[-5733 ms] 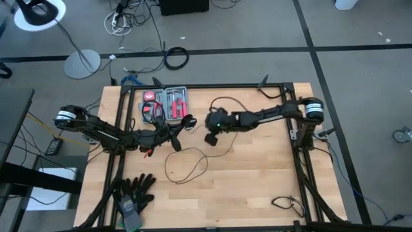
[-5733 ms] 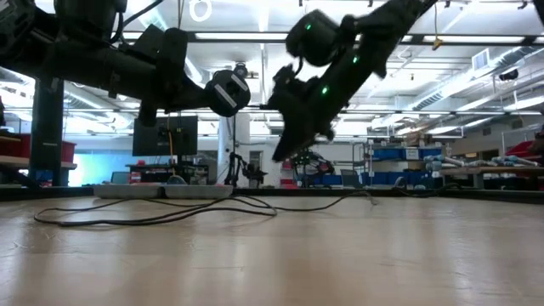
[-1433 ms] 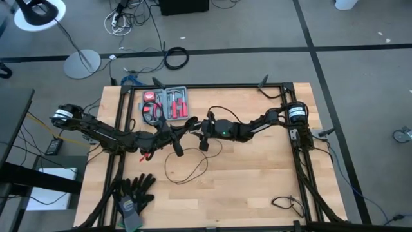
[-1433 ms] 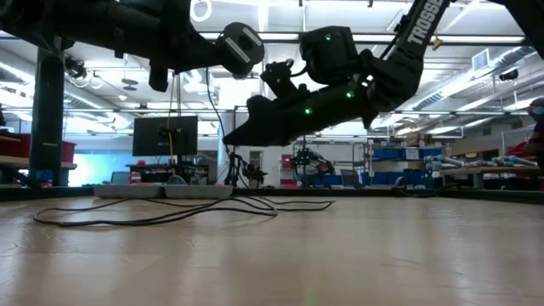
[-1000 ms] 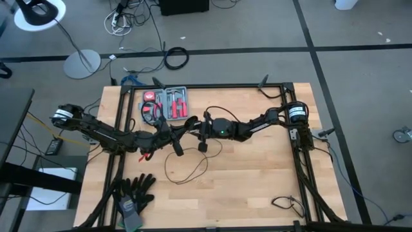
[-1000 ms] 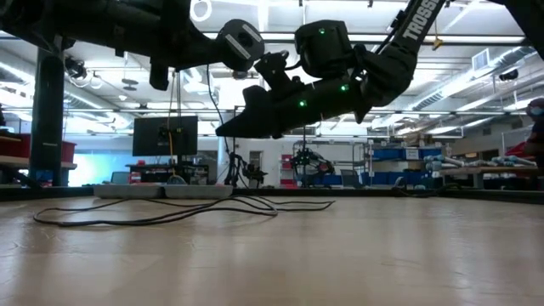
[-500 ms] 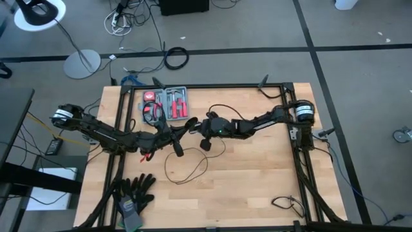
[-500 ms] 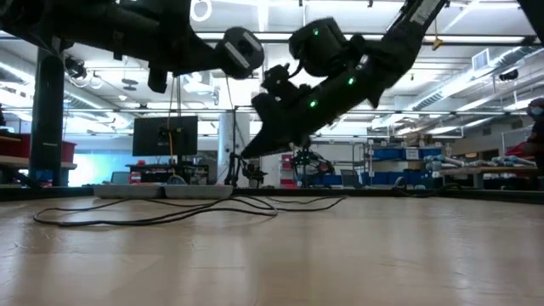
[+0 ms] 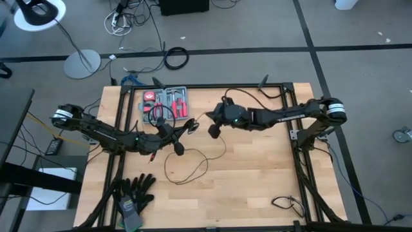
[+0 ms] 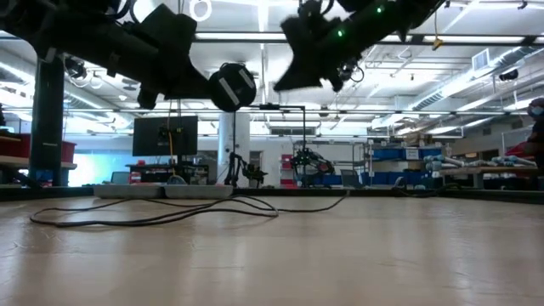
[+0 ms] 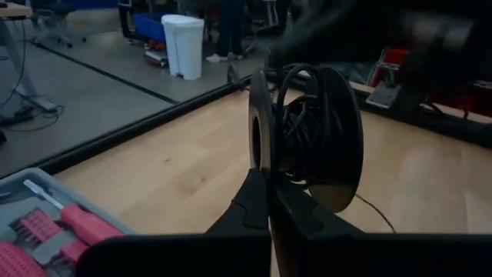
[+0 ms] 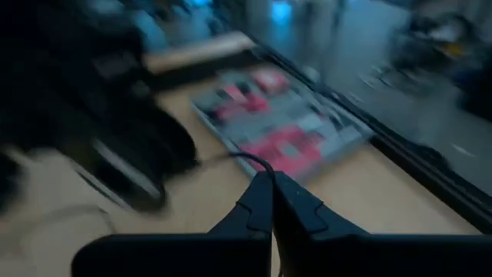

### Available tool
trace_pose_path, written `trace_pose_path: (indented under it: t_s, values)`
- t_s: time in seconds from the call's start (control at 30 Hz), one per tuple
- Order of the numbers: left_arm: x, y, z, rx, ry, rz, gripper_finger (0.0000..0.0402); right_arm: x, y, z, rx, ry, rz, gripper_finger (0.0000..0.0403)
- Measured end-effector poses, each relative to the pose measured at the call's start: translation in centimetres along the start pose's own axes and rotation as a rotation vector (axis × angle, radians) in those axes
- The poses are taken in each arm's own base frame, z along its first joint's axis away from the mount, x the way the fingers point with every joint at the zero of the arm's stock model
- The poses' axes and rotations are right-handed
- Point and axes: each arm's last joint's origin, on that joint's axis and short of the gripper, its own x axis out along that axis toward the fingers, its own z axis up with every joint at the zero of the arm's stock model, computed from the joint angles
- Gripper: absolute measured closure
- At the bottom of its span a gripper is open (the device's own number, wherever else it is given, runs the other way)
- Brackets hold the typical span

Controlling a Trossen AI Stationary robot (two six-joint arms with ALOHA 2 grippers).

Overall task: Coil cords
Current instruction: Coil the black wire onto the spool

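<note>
We see the left gripper [image 11: 269, 201] clamped on a round black spool [image 11: 307, 138] wound with the cord [image 9: 187, 169], held above the table [image 9: 257, 180]; right gripper [image 12: 272, 201] pinched on the thin wire, raised near the tool tray [image 9: 168, 103]; loose cord lying on the wood

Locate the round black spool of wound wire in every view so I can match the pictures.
High view: spool left of table centre.
Low view: disc upper left of centre, raised above the table.
Left wrist view: centre, edge-on.
Right wrist view: too blurred to tell.
Shared landmark: red tool tray.
</note>
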Motion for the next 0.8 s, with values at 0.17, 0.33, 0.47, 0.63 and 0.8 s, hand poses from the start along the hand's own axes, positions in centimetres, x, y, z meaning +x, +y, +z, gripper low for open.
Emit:
trace_pose_path:
  t_s: [0.17, 0.33, 0.47, 0.63, 0.8]
  values:
    - [0.0, 0.1, 0.0, -0.001, -0.006, 0.032, 0.0402, 0.5, 1.1, 1.4, 0.029, -0.121, 0.156, 0.0403]
    - [0.1, 0.3, 0.0, 0.002, -0.020, 0.085, 0.0402, 2.3, 3.5, 1.6, -0.021, -0.110, 0.249, 0.0403]
    - [0.2, 0.5, 0.1, -0.006, -0.028, 0.102, 0.0402, 4.1, 5.8, 1.7, -0.085, -0.108, 0.318, 0.0402]
    - [0.2, 0.6, 0.2, -0.005, -0.050, 0.155, 0.0402, 4.9, 7.2, 1.2, -0.123, -0.070, 0.327, 0.0394]
    - [0.2, 0.6, 0.4, -0.023, -0.066, 0.154, 0.0402, 4.8, 7.4, 0.4, -0.141, 0.004, 0.332, 0.0380]
